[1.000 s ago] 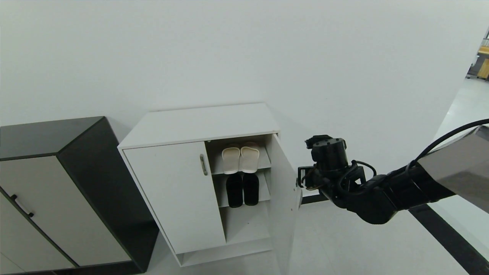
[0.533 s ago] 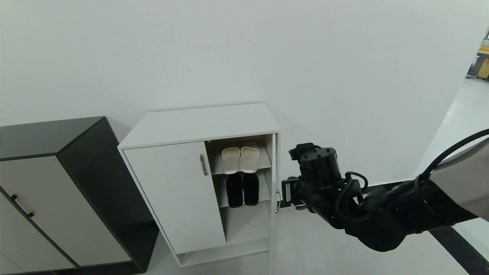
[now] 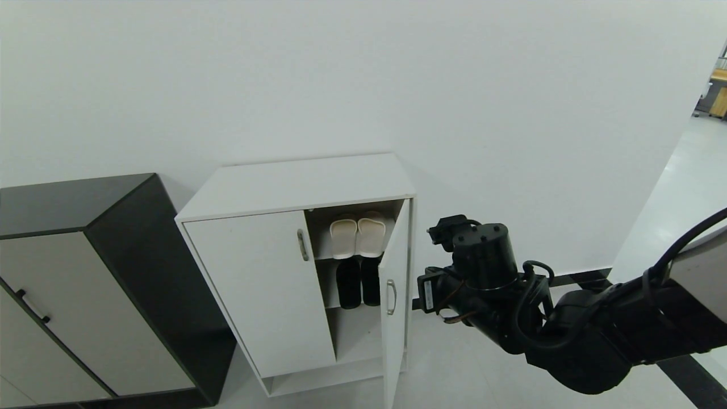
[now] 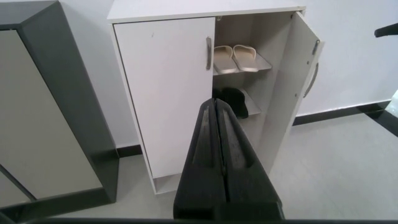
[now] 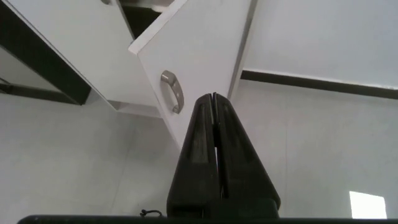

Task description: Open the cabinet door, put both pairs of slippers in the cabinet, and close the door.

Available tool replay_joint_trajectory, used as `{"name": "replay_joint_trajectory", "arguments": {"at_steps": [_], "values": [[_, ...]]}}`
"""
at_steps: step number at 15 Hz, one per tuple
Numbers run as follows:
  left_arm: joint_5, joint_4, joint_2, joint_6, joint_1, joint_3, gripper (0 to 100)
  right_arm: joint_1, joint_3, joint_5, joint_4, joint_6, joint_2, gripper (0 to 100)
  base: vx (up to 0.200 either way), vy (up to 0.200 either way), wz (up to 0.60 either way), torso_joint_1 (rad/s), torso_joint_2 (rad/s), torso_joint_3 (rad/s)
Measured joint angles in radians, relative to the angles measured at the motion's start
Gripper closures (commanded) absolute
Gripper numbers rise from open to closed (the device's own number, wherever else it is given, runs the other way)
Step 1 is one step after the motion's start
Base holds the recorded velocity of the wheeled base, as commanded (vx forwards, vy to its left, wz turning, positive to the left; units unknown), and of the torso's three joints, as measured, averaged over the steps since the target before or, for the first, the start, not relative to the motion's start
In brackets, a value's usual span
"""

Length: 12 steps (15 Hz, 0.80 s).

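Observation:
The white cabinet [image 3: 295, 184] stands against the wall with its left door shut and its right door [image 3: 393, 307] ajar. Inside, the white slippers [image 3: 358, 236] lie on the upper shelf and the black slippers [image 3: 356, 282] on the shelf below. My right gripper [image 3: 423, 295] is just right of the door's outer face, shut with nothing in it. In the right wrist view its tip [image 5: 213, 98] lies close to the door handle [image 5: 173, 92]. My left gripper [image 4: 216, 106] is shut and empty, some way in front of the cabinet [image 4: 168, 93].
A black cabinet [image 3: 85, 272] with pale doors stands directly left of the white one. A dark stripe [image 3: 579, 278] runs along the base of the wall, and open floor [image 3: 466, 369] lies right of the cabinet.
The right door has swung from wide open to about half shut. My right arm has moved left with it, staying near its outer face.

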Motion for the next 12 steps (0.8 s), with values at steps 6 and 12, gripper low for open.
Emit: {"name": "replay_joint_trajectory", "arguments": {"at_steps": [6, 12], "values": [[0.0, 0.0, 0.0, 0.0, -0.001, 0.0, 100, 0.001, 0.034, 0.014, -0.055, -0.02, 0.0, 100, 0.0, 0.0, 0.4, -0.002, 0.0, 0.003], [0.0, 0.0, 0.0, 0.0, 0.0, 0.0, 100, -0.007, 0.05, 0.016, -0.103, -0.02, 0.0, 100, 0.0, 0.0, 0.1, 0.0, 0.0, 0.0]]}}
